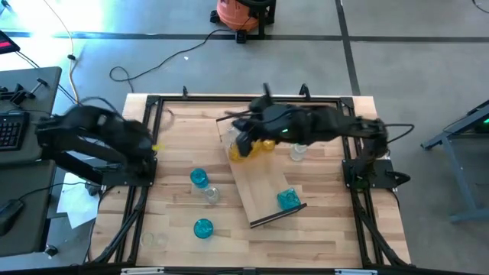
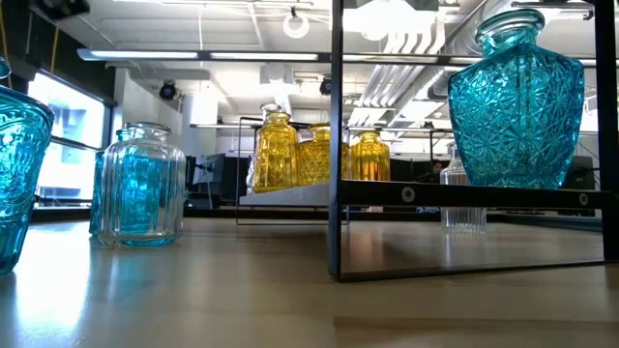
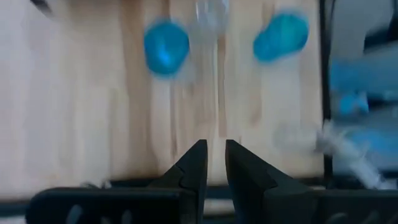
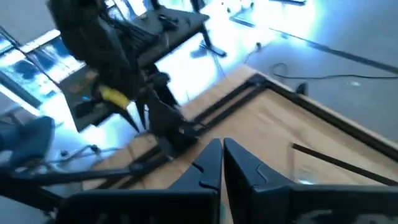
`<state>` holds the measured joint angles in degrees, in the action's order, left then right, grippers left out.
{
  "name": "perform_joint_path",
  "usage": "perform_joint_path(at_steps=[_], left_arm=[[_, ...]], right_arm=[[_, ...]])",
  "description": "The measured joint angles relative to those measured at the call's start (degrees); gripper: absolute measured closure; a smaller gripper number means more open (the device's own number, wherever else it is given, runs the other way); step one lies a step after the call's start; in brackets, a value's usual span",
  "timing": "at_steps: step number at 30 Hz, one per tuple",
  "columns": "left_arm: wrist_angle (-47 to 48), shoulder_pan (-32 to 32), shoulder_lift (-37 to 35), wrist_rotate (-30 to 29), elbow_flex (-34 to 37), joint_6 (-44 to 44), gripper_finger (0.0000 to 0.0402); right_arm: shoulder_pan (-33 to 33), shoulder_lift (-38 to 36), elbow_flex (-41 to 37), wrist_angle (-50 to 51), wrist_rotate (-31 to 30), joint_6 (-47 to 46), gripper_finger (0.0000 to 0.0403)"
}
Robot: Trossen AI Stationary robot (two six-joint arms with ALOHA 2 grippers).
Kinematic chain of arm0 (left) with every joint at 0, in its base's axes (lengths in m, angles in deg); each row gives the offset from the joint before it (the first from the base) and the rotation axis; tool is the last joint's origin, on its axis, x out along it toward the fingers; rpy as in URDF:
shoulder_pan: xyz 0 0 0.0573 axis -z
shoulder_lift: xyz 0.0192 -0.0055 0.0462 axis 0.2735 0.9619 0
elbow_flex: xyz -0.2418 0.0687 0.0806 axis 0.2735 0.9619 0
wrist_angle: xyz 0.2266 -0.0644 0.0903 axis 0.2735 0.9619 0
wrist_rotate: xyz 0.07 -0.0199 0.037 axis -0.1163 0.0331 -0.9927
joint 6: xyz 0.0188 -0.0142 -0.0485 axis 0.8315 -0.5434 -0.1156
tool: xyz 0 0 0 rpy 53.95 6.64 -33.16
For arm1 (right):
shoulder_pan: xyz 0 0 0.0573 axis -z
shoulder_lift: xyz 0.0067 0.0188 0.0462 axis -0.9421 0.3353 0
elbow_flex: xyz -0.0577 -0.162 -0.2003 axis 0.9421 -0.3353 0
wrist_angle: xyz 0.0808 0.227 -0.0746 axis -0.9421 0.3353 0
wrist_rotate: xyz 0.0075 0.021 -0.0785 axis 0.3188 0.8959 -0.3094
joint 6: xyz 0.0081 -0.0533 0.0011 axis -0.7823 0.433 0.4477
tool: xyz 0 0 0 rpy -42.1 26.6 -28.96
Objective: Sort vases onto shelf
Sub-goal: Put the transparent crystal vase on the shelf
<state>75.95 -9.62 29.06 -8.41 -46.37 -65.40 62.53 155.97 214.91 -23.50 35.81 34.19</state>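
Amber vases are sitting clustered at the far end of the shelf, a blue one at its near end, as I am watching remotely. Two blue vases and some clear ones are waiting on the table. My right gripper, pressed together and empty, is hovering over the shelf; my left gripper, slightly parted, is holding nothing at the table's left edge.

floor: grey concrete | orange vacuum | desk with keyboard | ceiling lights
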Motion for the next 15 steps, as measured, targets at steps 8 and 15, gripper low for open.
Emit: perform_joint_path(at_steps=[8, 15], left_arm=[[-17.33, 5.21, 0.30, 9.51, 13.57, -5.48, 0.0351], [-27.65, 14.41, 5.09, 14.92, 13.44, -13.58, 0.0351]], right_arm=[[0.94, -6.30, 0.44, 17.19, -3.42, -0.50, 0.0403], [3.16, -8.48, 0.42, 29.19, -2.63, 3.26, 0.0403]])
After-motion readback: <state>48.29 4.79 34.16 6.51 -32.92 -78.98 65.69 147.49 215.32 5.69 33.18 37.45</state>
